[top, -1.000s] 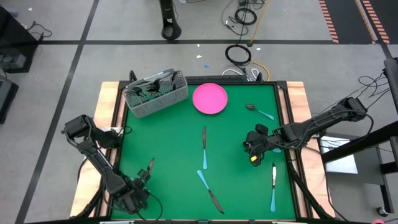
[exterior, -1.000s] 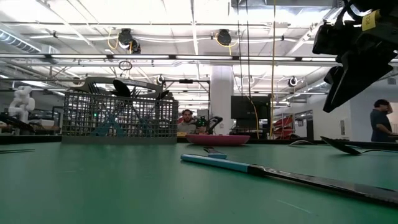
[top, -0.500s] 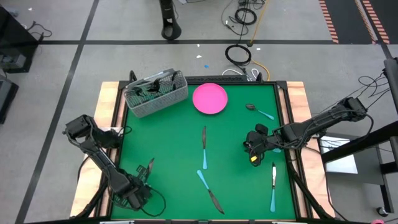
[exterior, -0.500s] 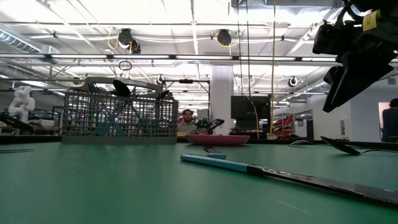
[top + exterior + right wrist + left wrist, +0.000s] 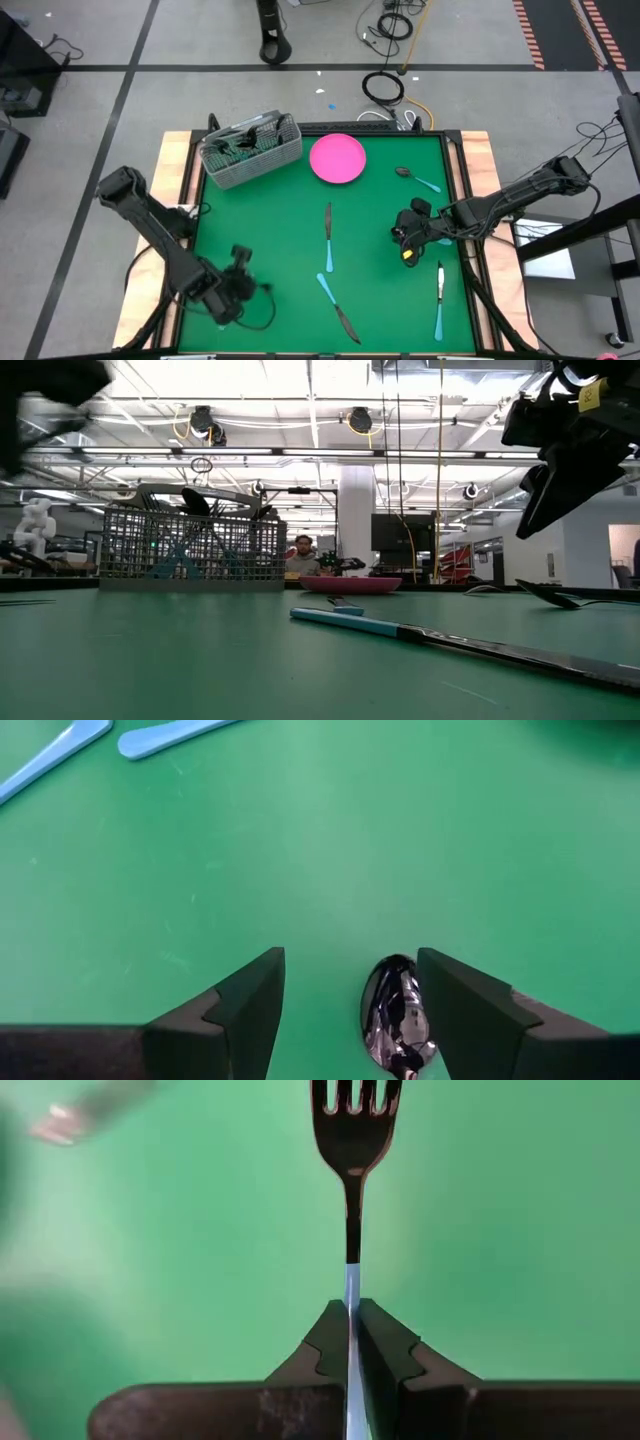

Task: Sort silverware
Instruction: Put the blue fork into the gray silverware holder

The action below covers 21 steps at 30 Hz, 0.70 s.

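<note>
The left gripper (image 5: 350, 1330), far from the grey wire-mesh basket (image 5: 250, 150), is closed on a light blue-handled fork (image 5: 352, 1140); it should carry it level, while the right gripper (image 5: 345, 995) waits open.

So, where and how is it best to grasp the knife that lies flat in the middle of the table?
Take the knife by its light blue handle, the end away from the pink plate. It lies flat, its handle end close to another knife's, so probably come straight down, gripping across the handle, which looks thicker than the blade.
</note>
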Tool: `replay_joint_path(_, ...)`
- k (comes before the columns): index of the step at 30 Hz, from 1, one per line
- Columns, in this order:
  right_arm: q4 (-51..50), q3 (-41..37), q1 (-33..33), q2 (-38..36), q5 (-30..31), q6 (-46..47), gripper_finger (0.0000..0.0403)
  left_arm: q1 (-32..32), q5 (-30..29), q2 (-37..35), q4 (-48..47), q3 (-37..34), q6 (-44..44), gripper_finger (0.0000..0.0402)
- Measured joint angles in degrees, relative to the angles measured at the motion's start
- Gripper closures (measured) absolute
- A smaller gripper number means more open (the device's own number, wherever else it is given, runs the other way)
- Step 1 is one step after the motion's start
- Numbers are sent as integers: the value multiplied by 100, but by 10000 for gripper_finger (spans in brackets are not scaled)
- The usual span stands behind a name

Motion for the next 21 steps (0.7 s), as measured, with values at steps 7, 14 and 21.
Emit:
replay_joint_path(7,707,0,2,0,102,-321,186,1153,-1435,-729,576,-51,452,396)
replay_joint_path(14,1865,2,5,0,112,-1134,186,2734,-2198,-2079,1062,-409,752,396)
replay_joint_path(21,1717,2,165,10,98,-1109,186,3997,-3345,-3378,1822,-1253,579,396)
